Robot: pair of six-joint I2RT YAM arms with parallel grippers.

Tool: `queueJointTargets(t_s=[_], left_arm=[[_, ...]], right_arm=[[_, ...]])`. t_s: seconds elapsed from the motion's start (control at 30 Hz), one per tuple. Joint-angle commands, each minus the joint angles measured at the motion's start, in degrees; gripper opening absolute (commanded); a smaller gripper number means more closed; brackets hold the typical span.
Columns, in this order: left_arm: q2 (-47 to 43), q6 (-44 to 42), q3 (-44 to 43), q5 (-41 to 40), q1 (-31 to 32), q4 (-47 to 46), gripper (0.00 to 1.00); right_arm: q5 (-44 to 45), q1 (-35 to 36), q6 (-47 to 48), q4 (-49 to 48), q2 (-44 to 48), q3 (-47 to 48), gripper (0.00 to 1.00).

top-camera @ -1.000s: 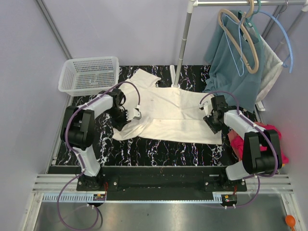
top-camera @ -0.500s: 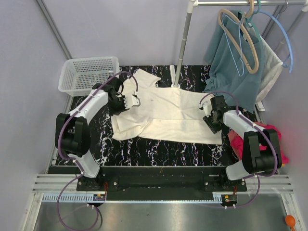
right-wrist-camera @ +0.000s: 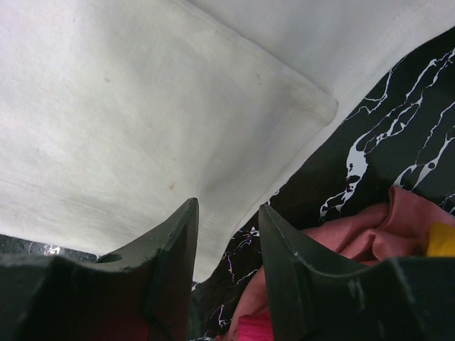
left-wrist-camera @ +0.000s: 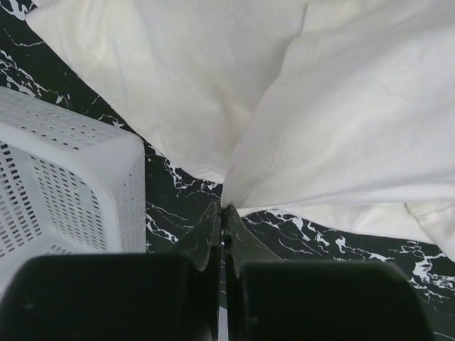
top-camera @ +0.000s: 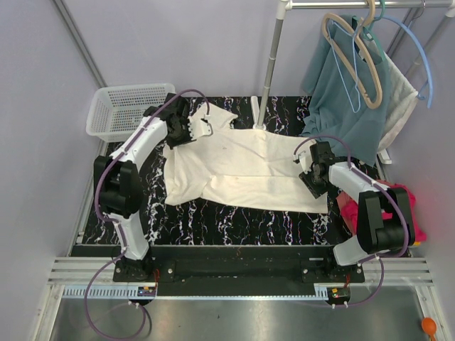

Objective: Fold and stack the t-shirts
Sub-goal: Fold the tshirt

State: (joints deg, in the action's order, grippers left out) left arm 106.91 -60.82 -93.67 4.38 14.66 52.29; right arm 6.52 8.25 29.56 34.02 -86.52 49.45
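The jaws of the left gripper (left-wrist-camera: 224, 207) are seen pressed together, with a pinch of the cream t-shirt (left-wrist-camera: 355, 121) caught at their tips where a sleeve meets the body. At 9 o'clock from these tips, just beside them, the corner of the white mesh basket (left-wrist-camera: 92, 153) is seen. The jaws of the right gripper (right-wrist-camera: 227, 220) are held partly apart with nothing gripped; through the gap the edge of the shirt's hem and the dark marbled table (right-wrist-camera: 384, 135) are seen. At 4 o'clock from these jaws a crumpled pink t-shirt (right-wrist-camera: 355, 227) is found, with a patch of orange-yellow cloth (right-wrist-camera: 442, 241) at its far side. From above, the cream shirt is spread across the middle of the table, partly doubled over along its near side, the left gripper being placed at its 10 o'clock corner and the right gripper at its 3 o'clock edge. A teal garment (top-camera: 341, 99) is hung on hangers at 2 o'clock.
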Motion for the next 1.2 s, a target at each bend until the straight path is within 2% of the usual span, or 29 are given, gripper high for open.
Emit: queueJointTargets(t_s=[0.0, 0.1, 0.2, 0.23, 0.37, 0.4, 0.43, 0.8, 1.0, 1.17], left_arm=[[1.89, 0.79, -2.31, -3.94, 1.34, -1.49, 0.00], [1.98, 1.05, -0.03, -5.51, 1.52, -3.68, 0.00], [0.76, 1.84, 3.57, -7.45, 1.60, -7.37, 0.18], [0.23, 2.36, 4.62, -7.89, 1.60, -8.51, 0.32], [-5.48, 2.72, 12.43, -9.39, 1.60, -15.36, 0.55], [-6.53, 2.81, 13.59, -9.31, 1.60, -15.99, 0.64], [-8.54, 3.07, 15.25, -9.22, 1.60, -16.52, 0.98], [-25.60, 3.43, 29.94, -2.89, 1.69, -15.12, 0.99], [-28.51, 0.09, 40.48, 0.54, 1.69, -13.44, 0.99], [-26.59, 1.31, 41.90, 2.56, 1.69, -15.20, 0.99]], right_arm=[[0.77, 0.45, -0.38, -1.94, 0.30, -0.41, 0.47], [0.68, 0.45, -0.29, -2.47, 0.04, -0.93, 0.47], [0.68, 0.36, -0.29, -2.91, -0.31, -1.20, 0.47], [0.68, 0.45, -0.29, -3.08, -0.49, -1.29, 0.47], [0.51, 0.36, -0.29, -3.35, -0.49, -1.55, 0.47], [0.33, 0.45, -0.38, -3.35, -0.49, -1.64, 0.47], [0.33, 0.45, -0.38, -3.35, -0.49, -1.73, 0.47], [0.07, 0.63, -0.38, -3.70, -0.75, -2.61, 0.47], [0.24, 0.80, 0.06, -3.79, -1.19, -1.64, 0.47], [0.59, 1.33, 0.06, -3.70, -1.63, -1.11, 0.47]])
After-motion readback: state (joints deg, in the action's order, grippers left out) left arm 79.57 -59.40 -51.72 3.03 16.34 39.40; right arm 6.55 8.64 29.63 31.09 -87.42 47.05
